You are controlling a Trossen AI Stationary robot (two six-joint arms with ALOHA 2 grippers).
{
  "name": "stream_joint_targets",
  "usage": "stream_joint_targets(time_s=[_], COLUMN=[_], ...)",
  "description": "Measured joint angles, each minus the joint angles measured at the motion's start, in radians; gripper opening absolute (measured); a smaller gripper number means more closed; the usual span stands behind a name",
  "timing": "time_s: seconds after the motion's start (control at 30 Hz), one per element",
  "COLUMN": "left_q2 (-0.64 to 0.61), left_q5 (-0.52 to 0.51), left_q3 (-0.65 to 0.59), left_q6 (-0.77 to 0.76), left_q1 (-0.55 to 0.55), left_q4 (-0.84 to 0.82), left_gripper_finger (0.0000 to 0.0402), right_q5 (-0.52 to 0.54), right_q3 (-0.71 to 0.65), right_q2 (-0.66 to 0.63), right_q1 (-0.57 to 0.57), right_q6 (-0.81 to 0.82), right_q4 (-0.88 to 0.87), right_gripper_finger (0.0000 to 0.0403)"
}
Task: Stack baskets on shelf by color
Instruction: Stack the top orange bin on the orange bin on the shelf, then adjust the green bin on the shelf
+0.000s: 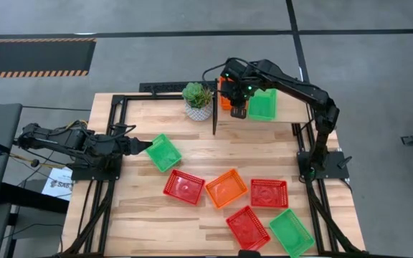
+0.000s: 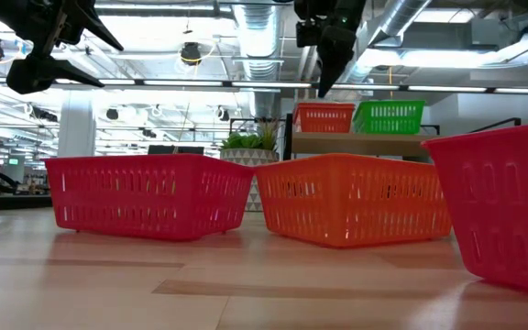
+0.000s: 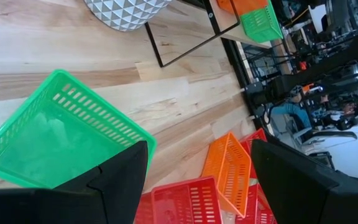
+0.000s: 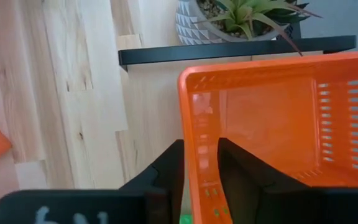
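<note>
We see the right gripper (image 4: 199, 163) opening just over the rim of an orange plastic mesh basket (image 4: 272, 124) on the light wooden shelf (image 2: 356, 144), while the left gripper (image 3: 194, 180), jaws spread, hovers nearest the loose green mesh basket (image 1: 164, 153).

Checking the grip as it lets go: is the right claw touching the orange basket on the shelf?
Not touching. The right wrist view shows the right claw with its fingers parted over the orange basket's wall, not pinching it.
</note>
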Motion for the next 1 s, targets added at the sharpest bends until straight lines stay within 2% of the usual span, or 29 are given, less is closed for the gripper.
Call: stream_joint_targets(time_s=[0.2,0.33,0.47,0.53,0.7,0.83,1.0], left_q2=[0.000,0.000,0.000,0.000,0.000,0.000,0.000], left_q5=[0.000,0.001,0.009,0.010,0.012,0.012,0.009], left_q3=[0.000,0.000,0.000,0.000,0.000,0.000,0.000], left_q6=[0.000,0.000,0.000,0.000,0.000,0.000,0.001], left_q1=[0.000,0.000,0.000,0.000,0.000,0.000,0.000], left_q4=[-0.002,-0.002,-0.002,-0.002,-0.001,-0.002,-0.004], left_gripper_finger=[0.0274,0.0274,0.0274,0.0274,0.0274,0.0274,0.0274], right_q5=[0.001,0.001,0.003,0.008,0.003,0.020,0.058], right_q3=[0.018,0.113,0.232,0.251,0.176,0.035,-0.205], right_q2=[0.001,0.001,-0.001,-0.011,-0.122,-0.244,-0.420], right_q1=[0.010,0.010,0.018,0.031,0.083,0.112,0.123], right_q6=[0.007,0.042,0.115,0.172,0.270,0.330,0.385], right_q4=[-0.019,-0.091,-0.250,-0.265,-0.265,-0.264,-0.266], right_gripper_finger=[0.0161,0.0180,0.0188,0.0189,0.0179,0.0172,0.0170])
